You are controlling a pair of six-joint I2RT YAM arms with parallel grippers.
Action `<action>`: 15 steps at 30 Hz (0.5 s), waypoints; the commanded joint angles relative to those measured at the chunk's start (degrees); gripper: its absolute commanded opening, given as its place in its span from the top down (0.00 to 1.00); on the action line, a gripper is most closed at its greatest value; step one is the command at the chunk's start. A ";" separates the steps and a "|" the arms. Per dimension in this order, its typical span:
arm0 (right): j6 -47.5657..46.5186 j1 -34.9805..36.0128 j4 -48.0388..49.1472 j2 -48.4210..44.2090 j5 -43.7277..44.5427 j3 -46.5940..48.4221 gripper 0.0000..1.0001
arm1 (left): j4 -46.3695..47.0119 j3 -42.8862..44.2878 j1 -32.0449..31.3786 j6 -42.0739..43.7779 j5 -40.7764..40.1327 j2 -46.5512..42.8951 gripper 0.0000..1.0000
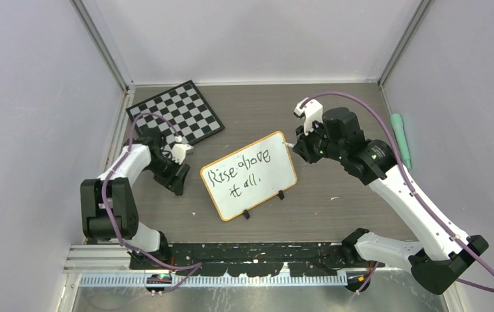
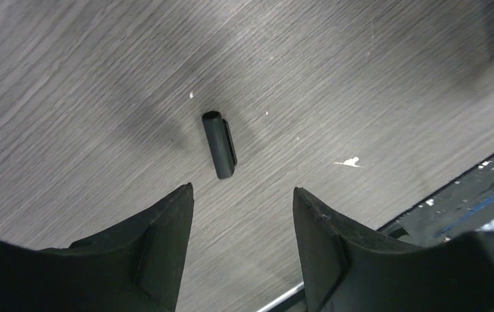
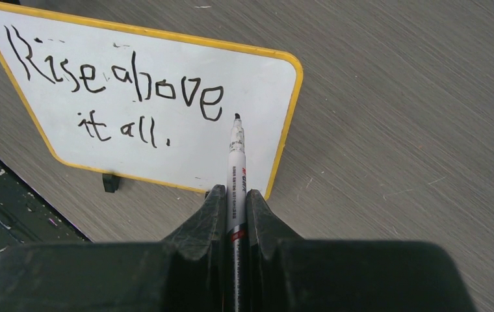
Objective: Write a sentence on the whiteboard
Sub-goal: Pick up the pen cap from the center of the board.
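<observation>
Whiteboard [image 1: 249,175] stood tilted at centre of top view, on table [image 1: 335,208]. Sentence [image 3: 117,91] "Rise above it all." covered it in 2 lines. R gripper [image 3: 234,195] was clamped on marker [image 3: 236,153], tip over board's right part; contact unclear. L gripper [image 2: 243,195] had fingers wide, empty; cap [image 2: 219,144] lay just beyond them.

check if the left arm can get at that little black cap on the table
Probably yes. The black cap lies alone on the bare table just ahead of the left tool, whose jaws stand open with nothing between them and the cap.
</observation>
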 commanded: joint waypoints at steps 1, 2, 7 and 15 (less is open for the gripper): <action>0.30 -0.25 -0.40 0.49 1.67 4.05 1.00 | 8.78 -2.74 -3.02 -0.45 -5.80 1.22 0.42; 0.30 -0.28 -0.56 0.57 2.17 4.34 1.00 | 9.99 -3.42 -3.08 -0.66 -6.55 1.72 0.44; -0.34 -0.72 -1.70 0.24 3.22 4.98 1.00 | 13.27 -4.34 -6.77 -1.01 -9.45 4.44 0.50; -0.67 -1.27 -2.01 -0.34 4.89 4.61 1.00 | 17.15 -5.92 -9.09 0.78 -14.03 7.75 0.60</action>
